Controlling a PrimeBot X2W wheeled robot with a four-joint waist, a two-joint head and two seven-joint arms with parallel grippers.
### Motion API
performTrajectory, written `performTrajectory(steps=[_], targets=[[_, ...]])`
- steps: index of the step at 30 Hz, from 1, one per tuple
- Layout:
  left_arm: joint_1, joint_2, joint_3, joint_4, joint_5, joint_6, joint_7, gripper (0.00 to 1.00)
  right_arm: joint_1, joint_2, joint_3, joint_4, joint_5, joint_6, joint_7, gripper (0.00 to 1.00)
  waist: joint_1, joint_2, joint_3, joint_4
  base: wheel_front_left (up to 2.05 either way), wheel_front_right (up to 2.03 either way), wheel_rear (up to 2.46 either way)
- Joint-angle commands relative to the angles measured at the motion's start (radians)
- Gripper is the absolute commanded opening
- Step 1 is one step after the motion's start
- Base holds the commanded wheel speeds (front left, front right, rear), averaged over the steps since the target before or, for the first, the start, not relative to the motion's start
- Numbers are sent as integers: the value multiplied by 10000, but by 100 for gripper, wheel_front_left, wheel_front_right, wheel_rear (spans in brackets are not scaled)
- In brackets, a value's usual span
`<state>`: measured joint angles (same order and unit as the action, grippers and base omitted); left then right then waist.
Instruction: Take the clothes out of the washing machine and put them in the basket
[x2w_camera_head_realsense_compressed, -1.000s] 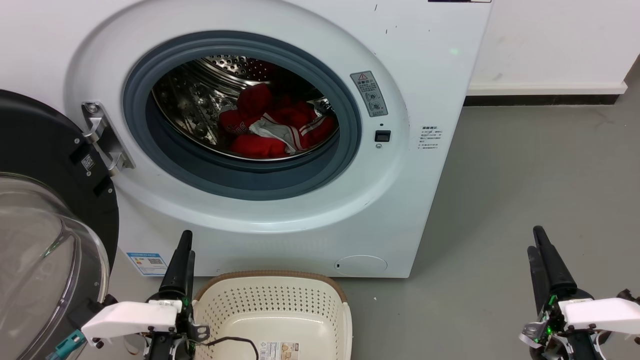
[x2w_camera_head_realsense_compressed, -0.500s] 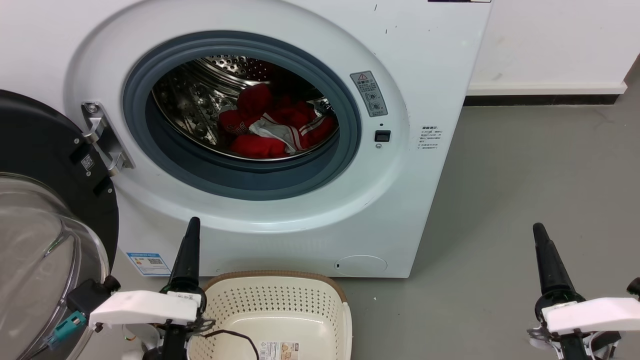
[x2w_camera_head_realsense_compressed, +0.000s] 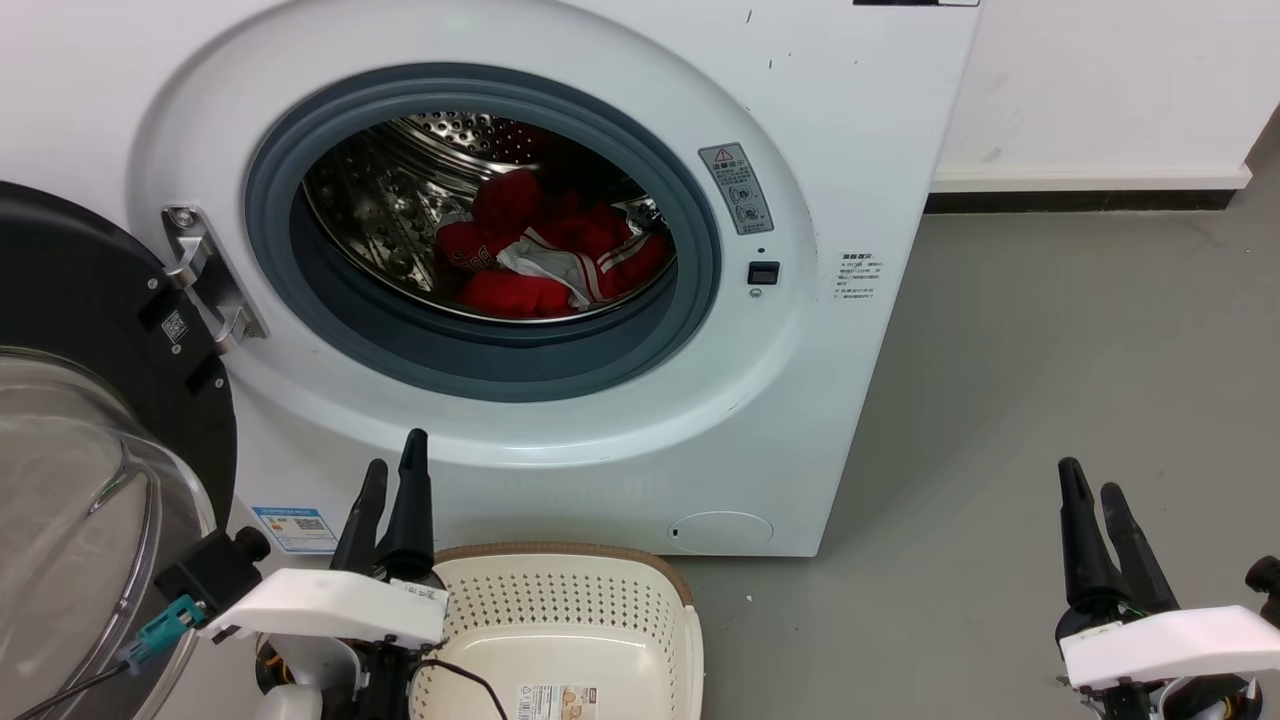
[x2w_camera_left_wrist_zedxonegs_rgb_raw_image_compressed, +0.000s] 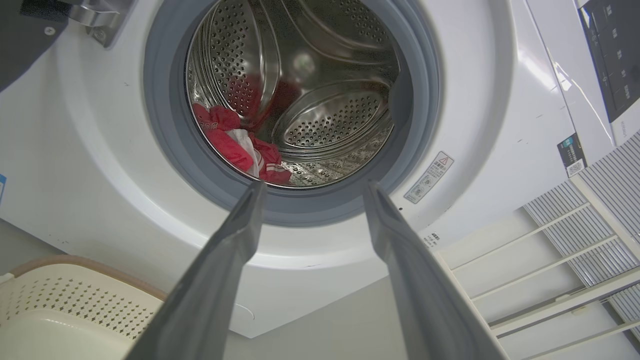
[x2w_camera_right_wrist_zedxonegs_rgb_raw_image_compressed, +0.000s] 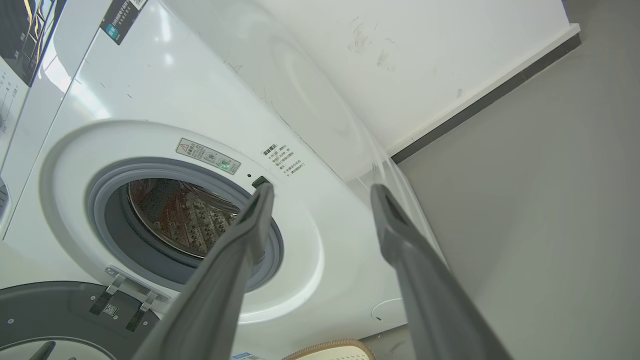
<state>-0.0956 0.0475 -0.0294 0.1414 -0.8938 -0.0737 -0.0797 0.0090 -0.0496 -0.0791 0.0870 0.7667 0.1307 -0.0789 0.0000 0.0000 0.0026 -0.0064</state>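
The white washing machine (x2w_camera_head_realsense_compressed: 860, 120) stands with its door swung open to the left. Red clothes (x2w_camera_head_realsense_compressed: 545, 260) with striped trim lie inside its steel drum, and I also see the clothes (x2w_camera_left_wrist_zedxonegs_rgb_raw_image_compressed: 235, 147) low in the drum in the left wrist view. The cream basket (x2w_camera_head_realsense_compressed: 690, 620) sits on the floor in front of the machine. My left gripper (x2w_camera_head_realsense_compressed: 392, 465) is open, just left of the basket's rim, its fingers pointing up at the drum opening (x2w_camera_left_wrist_zedxonegs_rgb_raw_image_compressed: 300, 100). My right gripper (x2w_camera_head_realsense_compressed: 1088, 490) is open over the floor to the right of the machine, holding nothing.
The black-rimmed glass door (x2w_camera_head_realsense_compressed: 90, 420) hangs open at the left, close beside my left arm. Grey floor (x2w_camera_head_realsense_compressed: 1050, 380) stretches to the right of the machine, up to a white wall with a dark skirting strip (x2w_camera_head_realsense_compressed: 1080, 198).
My left gripper has risen and shifted right toward the drum opening, and it has turned, so its fingers now show apart. The right gripper's fingers also show spread and sit slightly lower.
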Motion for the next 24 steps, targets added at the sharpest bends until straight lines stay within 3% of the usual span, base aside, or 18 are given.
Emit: performTrajectory(steps=[1, 24], targets=[[-229, 28, -72, -166, 339, 57, -109, 100, 22, -14, 13, -197, -406, 0, -99, 100, 0, 0, 0, 0, 0, 0, 0], [-412, 267, -415, 480, 4242, 658, -769, 100, 461, -13, -75, -807, -3775, 0, -88, 100, 0, 0, -17, -5, 0, 0, 0]])
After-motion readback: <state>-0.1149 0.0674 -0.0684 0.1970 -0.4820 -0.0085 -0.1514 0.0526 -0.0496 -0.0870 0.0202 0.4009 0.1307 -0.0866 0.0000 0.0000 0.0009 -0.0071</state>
